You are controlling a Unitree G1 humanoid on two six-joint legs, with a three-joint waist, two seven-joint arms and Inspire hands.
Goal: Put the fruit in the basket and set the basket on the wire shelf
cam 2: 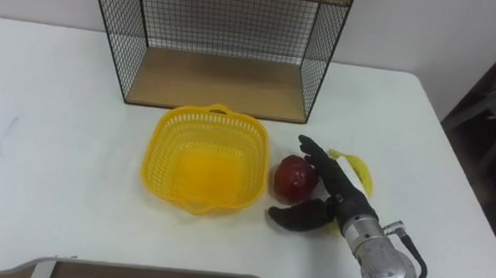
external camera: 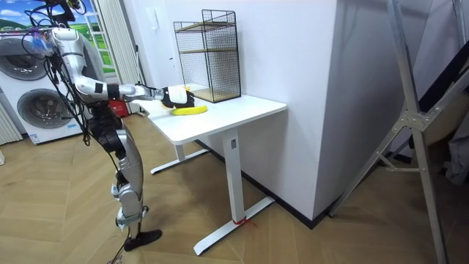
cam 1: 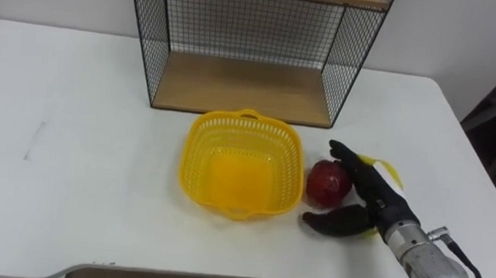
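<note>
A yellow plastic basket point(cam 1: 193, 145) stands empty in the middle of the white table point(cam 1: 78, 130), just in front of the wire shelf point(cam 1: 242, 88). A red apple point(cam 1: 326, 182) lies right beside the basket's right wall. My right hand point(cam 1: 371, 195) is open around the apple: its fingers run along the apple's right side and its thumb reaches under the near side. A banana point(cam 1: 388, 168) lies under and behind this hand, mostly hidden. In the room view I stand at the table's front side with that arm stretched over the fruit point(external camera: 189, 110).
The wire shelf has a wooden lower board and a second board above, and it stands at the table's far edge against the wall. The table's right edge point(cam 1: 476, 159) runs close to my right arm. Washing machines point(external camera: 37, 103) stand behind me.
</note>
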